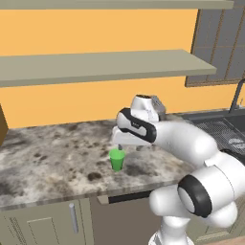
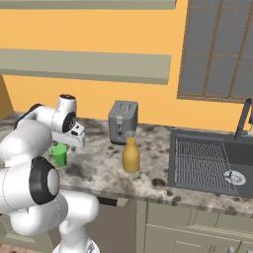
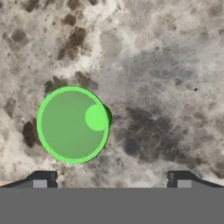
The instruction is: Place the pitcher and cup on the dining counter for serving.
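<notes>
gripper: the gripper (image 3: 112,177) hung right above the green cup (image 1: 116,159), pointing straight down at it, jaws spread about as wide as they go and nothing between them. In the hand view the two dark fingertips (image 3: 41,178) sat well apart at the bottom, and the cup was off toward the left one rather than centred, so I'd say it wasn't lined up for a grab.

cup: stood upright on the marble counter (image 1: 48,158), open mouth facing up at the hand camera, so you looked straight down into it. It was not being touched by anything as far as I could tell.

pitcher: the mustard-yellow pitcher (image 2: 130,154) stood upright on the same counter top, just in front of the toaster (image 2: 122,121) and well apart from the cup, off toward the sink (image 2: 212,165). Nobody was holding that one either.

why the wide jaws: my guess is the hand was either lining up on the cup or had just set it down. One moment doesn't tell which.

where the task stood: this counter carries the built-in sink, so whether it counts as the dining counter I honestly couldn't say.

risk: if it dropped down as it was, the left finger looked likely to land on the rim and tip the cup.
</notes>
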Motion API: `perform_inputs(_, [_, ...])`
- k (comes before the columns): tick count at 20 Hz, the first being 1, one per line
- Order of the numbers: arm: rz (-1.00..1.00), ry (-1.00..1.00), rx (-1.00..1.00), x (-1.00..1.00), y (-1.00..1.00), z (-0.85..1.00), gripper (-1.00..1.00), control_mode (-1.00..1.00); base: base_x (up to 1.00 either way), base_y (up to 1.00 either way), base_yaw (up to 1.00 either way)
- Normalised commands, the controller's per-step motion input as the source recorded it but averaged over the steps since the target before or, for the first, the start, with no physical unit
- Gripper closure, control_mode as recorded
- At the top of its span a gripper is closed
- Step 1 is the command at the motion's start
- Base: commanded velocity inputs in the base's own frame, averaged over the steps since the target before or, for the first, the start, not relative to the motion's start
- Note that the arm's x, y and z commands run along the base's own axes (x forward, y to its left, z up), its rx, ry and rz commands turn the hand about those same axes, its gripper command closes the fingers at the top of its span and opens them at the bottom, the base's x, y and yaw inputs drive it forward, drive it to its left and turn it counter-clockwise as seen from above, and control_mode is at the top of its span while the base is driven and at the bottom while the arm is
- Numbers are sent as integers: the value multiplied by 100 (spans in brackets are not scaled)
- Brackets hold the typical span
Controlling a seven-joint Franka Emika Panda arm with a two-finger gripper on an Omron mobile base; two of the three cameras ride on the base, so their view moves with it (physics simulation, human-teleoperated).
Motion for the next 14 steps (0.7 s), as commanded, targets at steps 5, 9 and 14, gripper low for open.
perform_inputs(5, [-2, 0, 0, 20, 5, -32, -100, -100, 0, 0, 0])
perform_inputs(9, [-2, 0, -3, 18, 2, -43, -100, -100, 0, 0, 0])
perform_inputs(14, [-3, 0, -4, 11, 1, -49, -100, -100, 0, 0, 0])
